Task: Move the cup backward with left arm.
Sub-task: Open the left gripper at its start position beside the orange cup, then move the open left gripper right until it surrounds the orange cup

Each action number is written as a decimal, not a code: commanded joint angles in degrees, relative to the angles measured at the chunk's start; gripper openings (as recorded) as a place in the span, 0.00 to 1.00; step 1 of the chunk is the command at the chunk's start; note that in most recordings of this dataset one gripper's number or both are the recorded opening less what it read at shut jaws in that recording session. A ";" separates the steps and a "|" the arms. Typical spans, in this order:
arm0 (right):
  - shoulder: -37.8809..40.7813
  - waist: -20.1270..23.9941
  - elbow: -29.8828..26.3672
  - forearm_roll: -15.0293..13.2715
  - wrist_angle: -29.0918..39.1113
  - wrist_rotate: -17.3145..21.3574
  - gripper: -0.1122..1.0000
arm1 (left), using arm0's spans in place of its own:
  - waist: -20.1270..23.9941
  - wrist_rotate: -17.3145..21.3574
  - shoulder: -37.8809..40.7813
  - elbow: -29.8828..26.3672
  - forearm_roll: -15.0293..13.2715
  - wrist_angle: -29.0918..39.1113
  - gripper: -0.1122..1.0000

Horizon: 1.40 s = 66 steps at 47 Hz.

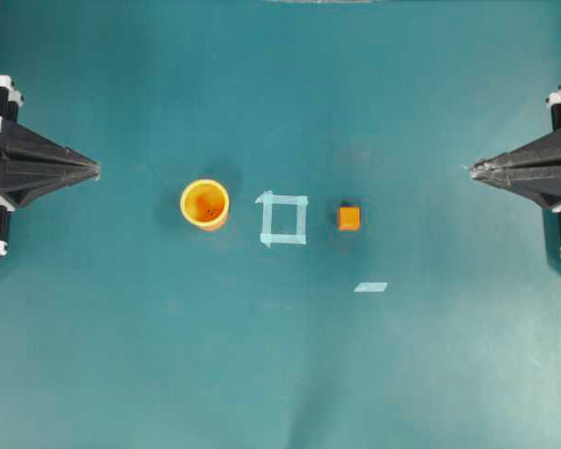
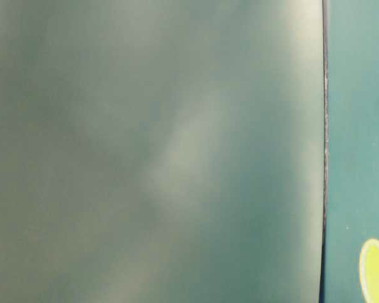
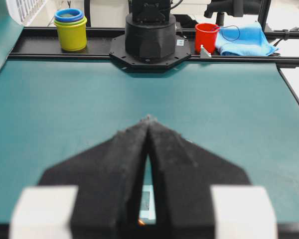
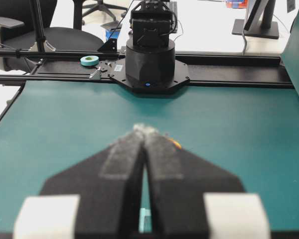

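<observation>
Cup [image 1: 205,204]: upright on teal mat, left of tape square [image 1: 283,219]. Likely light, stiff, slick plastic, tips easily; pinch rim wall. Left gripper [image 1: 95,169] clenched, empty, well apart from cup.

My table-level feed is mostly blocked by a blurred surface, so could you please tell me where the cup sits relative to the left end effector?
Observer: Overhead, the cup stands upright on the mat, well apart from the left end effector at the left edge.
Operator: Is that end effector open?
Observer: No, the left wrist view shows its tips together, holding nothing.
Operator: What lies beside the cup?
Observer: A tape square, and beyond it a small orange cube.
</observation>
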 commanded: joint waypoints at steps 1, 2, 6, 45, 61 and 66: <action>0.35 -0.09 -1.32 0.26 -0.35 0.35 0.09 | -0.26 -0.09 0.26 -0.79 -0.09 2.37 0.10; 0.44 -0.09 -1.67 0.26 0.00 0.35 0.09 | -0.26 -0.35 0.26 -0.79 -0.09 3.25 0.10; 0.35 -0.09 -2.46 0.09 0.79 0.18 0.10 | -0.18 -0.44 0.00 -0.88 -0.09 4.57 0.10; 0.18 -0.09 -4.39 0.09 2.02 0.35 0.10 | 0.70 1.32 0.88 -0.70 0.09 6.94 0.10; -0.09 -0.09 -5.36 0.09 4.04 0.35 0.10 | 1.76 2.55 5.36 -0.18 0.09 7.47 0.26; -0.09 -0.09 -5.54 0.09 4.04 0.26 0.10 | 1.85 2.37 7.12 0.09 0.18 7.47 0.41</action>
